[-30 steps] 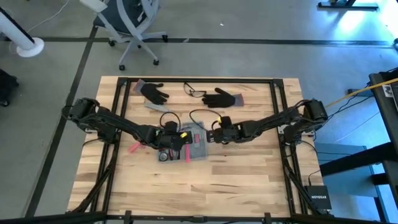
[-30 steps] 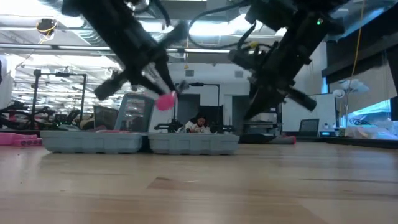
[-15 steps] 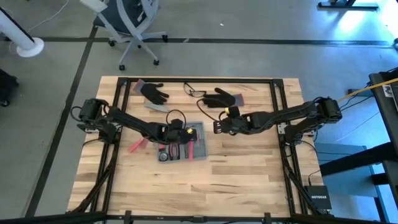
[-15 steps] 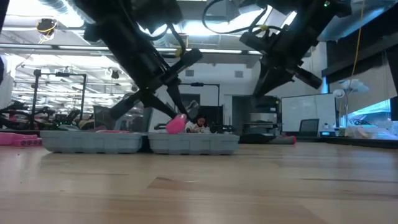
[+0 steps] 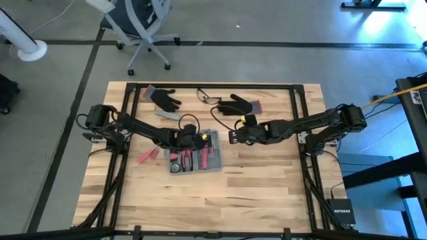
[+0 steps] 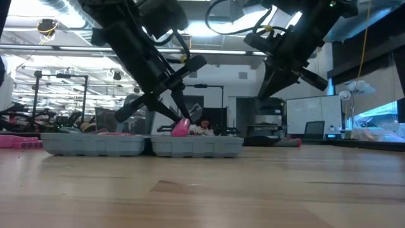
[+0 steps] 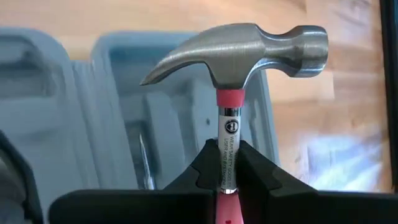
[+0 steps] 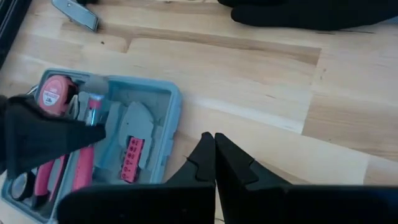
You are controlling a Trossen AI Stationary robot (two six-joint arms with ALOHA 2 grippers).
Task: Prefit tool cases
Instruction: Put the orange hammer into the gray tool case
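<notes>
Left end effector [image 7: 227, 171] clamped on hammer [image 7: 239, 53], hovering over open tool case [image 5: 195, 151] mid-frame, nearer arm. Right end effector [image 5: 233, 136] shut, empty, just right of case.

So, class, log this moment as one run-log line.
left gripper: shut on red-handled steel claw hammer | over open grey-blue plastic tool case | right gripper: shut, empty, beside case

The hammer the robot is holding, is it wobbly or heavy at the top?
Probably top-heavy: the hammer has a big steel head above a thin red handle. The left gripper pinches it on the handle just under the head, so it likely won't swing much. The handle looks smooth, so it might slip a little. It should stay stiff.
</notes>
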